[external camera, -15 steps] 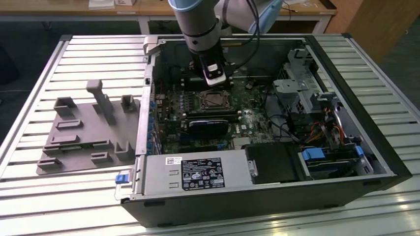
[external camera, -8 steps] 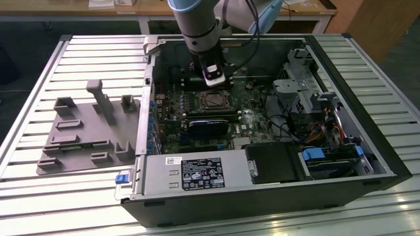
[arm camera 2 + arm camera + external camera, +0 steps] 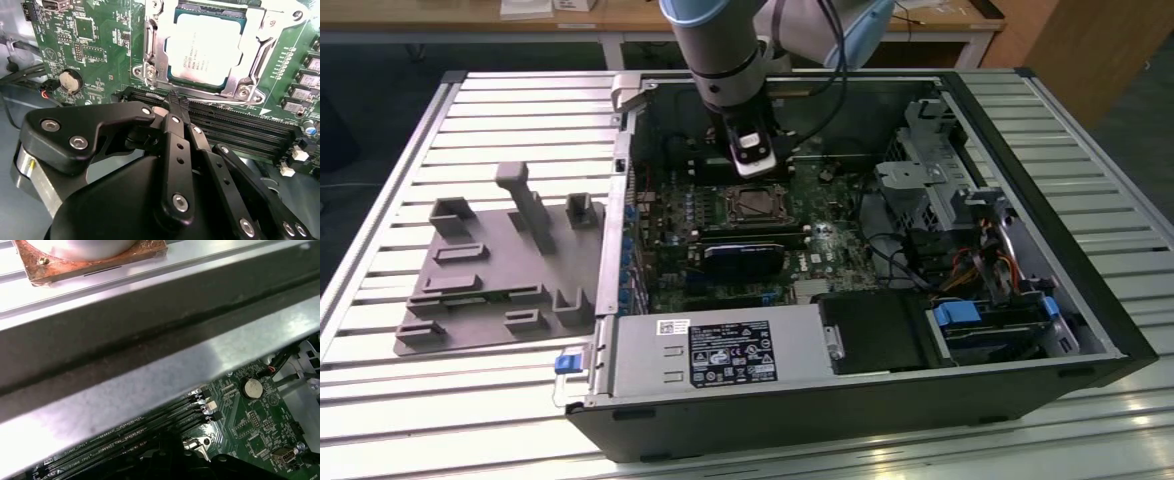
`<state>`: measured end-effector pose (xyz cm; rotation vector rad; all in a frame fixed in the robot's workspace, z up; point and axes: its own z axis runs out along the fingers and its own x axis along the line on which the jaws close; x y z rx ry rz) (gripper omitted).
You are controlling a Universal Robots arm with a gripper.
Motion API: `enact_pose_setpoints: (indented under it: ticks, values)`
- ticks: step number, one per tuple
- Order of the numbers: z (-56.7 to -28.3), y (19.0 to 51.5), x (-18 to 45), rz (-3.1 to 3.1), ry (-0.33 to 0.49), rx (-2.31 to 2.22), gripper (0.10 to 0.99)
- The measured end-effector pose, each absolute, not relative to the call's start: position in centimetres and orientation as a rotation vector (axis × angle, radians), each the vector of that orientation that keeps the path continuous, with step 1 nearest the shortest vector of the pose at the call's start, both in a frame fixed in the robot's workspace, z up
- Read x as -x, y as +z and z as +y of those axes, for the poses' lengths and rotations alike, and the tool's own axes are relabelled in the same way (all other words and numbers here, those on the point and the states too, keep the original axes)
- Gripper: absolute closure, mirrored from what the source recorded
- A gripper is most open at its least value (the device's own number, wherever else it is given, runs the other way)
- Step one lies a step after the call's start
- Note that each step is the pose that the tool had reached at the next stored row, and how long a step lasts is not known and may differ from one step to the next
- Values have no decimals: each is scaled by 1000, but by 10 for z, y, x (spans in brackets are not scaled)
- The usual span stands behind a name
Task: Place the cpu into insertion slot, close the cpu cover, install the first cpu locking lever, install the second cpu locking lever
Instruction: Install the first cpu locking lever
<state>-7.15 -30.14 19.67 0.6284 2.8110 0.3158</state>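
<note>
Silvery-grey cpu (image 3: 204, 49) sits in the insertion slot (image 3: 754, 204), with the cpu cover (image 3: 153, 50) framing it. In the exterior view the slot lies at six o'clock from the gripper (image 3: 755, 158), near but apart. The black fingers (image 3: 175, 125) are pressed together tip to tip over the green circuit board (image 3: 100, 45).

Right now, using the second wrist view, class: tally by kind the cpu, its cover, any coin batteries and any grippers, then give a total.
cpu: 1
cpu cover: 1
coin battery: 1
gripper: 1
Total: 4
</note>
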Motion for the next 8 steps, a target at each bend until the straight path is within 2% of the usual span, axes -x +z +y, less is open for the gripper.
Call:
enact_pose_setpoints:
  ticks: [8]
  values:
    - [-297,196,71,2796,305,-676,984]
